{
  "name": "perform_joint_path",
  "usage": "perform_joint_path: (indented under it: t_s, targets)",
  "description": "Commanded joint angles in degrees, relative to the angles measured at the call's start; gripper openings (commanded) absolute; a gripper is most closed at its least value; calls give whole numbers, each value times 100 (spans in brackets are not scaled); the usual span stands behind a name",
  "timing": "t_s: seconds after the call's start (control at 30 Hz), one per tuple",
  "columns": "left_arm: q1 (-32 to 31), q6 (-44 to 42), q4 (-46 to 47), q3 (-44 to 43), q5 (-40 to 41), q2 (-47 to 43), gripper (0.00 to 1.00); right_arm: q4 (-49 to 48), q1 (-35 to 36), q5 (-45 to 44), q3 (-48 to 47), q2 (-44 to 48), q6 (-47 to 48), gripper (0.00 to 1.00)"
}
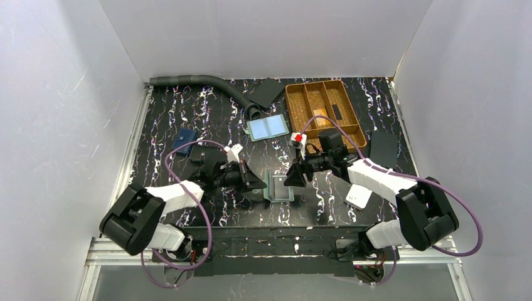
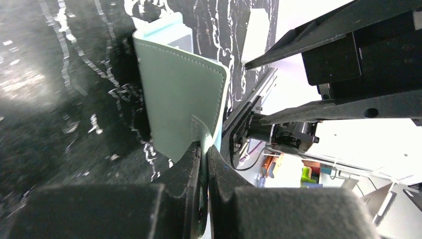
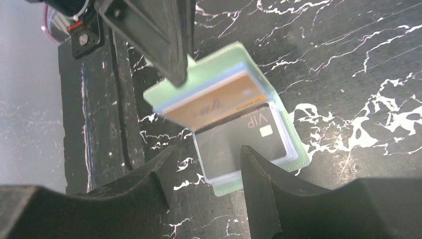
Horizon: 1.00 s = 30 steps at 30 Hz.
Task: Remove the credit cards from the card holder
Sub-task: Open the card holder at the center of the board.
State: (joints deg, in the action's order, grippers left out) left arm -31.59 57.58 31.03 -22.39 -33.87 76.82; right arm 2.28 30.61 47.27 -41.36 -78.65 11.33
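Pinching the card holder [image 2: 176, 102] by its tab, left gripper [image 2: 204, 152] is propping it open; right gripper [image 3: 206, 154], parted and empty, is hovering, apparently needing to nip the black card [image 3: 241, 139] next.

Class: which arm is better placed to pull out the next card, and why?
Right: the right gripper hangs open over the black card; the left gripper is shut on the card holder.

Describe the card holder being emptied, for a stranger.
On the black marbled table, look near the front middle. The green card holder there sits half open, tab pinched by the left gripper; its lookalike lies flat farther back, untouched.
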Motion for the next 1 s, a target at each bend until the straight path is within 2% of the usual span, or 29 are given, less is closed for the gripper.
perform_joint_path:
  t_s: [0.0, 0.13, 0.27, 0.47, 0.53, 0.77, 0.97]
  targets:
    - [-346, 222, 198, -598, -465, 544, 0, -983, 15, -144, 133, 217, -693, 57]
    - [-626, 501, 277, -819, -252, 886, 0, -1020, -5, -388, 172, 272, -733, 57]
    - [-628, 716, 281, -607, 211, 906, 0, -952, -239, -506, 167, 306, -729, 52]
    - [-283, 825, 270, 150, 732, 602, 0, -655, -250, -317, 91, -160, -469, 28]
    - [-172, 825, 186, 352, 939, 535, 0, -494, -249, -266, 14, -250, -287, 25]
    - [-75, 544, -281, 301, 1176, 723, 0, 279, -249, 448, 22, 76, 1028, 25]
    - [-66, 382, -734, 271, 1464, 790, 0, 542, -249, 154, -9, 70, 1476, 27]
